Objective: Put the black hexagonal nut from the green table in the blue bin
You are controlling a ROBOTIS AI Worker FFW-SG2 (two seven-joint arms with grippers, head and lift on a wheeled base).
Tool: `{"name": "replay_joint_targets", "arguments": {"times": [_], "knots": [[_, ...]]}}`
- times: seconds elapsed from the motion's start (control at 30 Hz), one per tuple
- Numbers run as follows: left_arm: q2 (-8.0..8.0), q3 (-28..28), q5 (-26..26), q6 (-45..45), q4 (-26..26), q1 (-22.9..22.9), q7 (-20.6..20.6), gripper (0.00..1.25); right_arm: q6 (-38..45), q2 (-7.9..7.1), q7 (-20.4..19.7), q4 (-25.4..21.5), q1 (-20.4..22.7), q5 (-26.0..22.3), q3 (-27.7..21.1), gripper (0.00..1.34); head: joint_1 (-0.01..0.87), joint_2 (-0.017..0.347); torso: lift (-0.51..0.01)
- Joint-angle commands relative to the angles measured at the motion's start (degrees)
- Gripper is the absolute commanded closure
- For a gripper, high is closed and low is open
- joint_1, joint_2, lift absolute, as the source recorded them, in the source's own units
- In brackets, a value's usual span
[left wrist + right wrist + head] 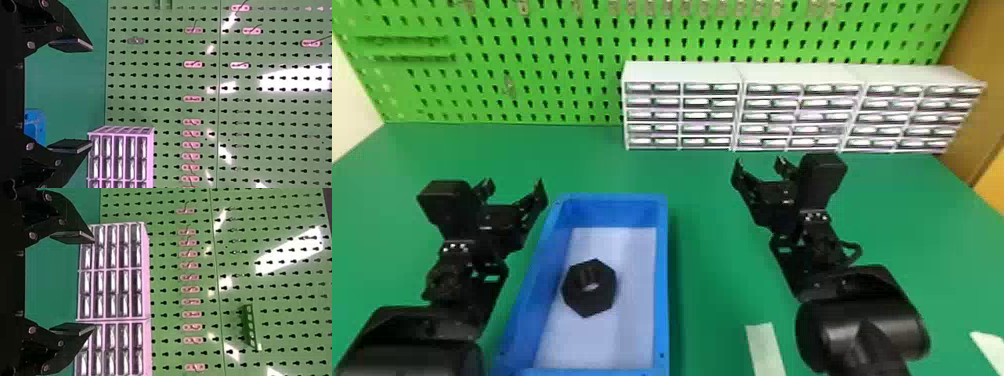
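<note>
Fingers spread apart, the left gripper (pixel 514 184) hangs beside the blue bin (pixel 662 280), while the right gripper (pixel 758 162), its own fingers also parted, points toward white drawer cabinets (pixel 682 72) across the green tabletop (pixel 722 280). The black hexagonal nut (pixel 588 302) (its center hole visible) rests on the bin's pale floor.

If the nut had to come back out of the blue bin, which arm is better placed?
Left, probably: the open left gripper hangs by the blue bin, nearer the black hexagonal nut than the right gripper.
</note>
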Motion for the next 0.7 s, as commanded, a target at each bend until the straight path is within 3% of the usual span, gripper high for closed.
{"name": "replay_joint_targets", "arguments": {"times": [0.0,0.67], "knots": [[0.0,0.03,0.0,0.0,0.0,0.0,0.0,0.39,-2.88,0.19,-0.21,2.43,0.34,-0.1,-0.27,0.48,0.686,0.052,-0.097],[0.0,-0.05,0.0,-0.09,0.0,-0.09,0.0,0.39,-7.19,0.63,-1.97,5.33,1.04,1.3,-1.41,0.48,0.686,0.052,-0.097]]}}
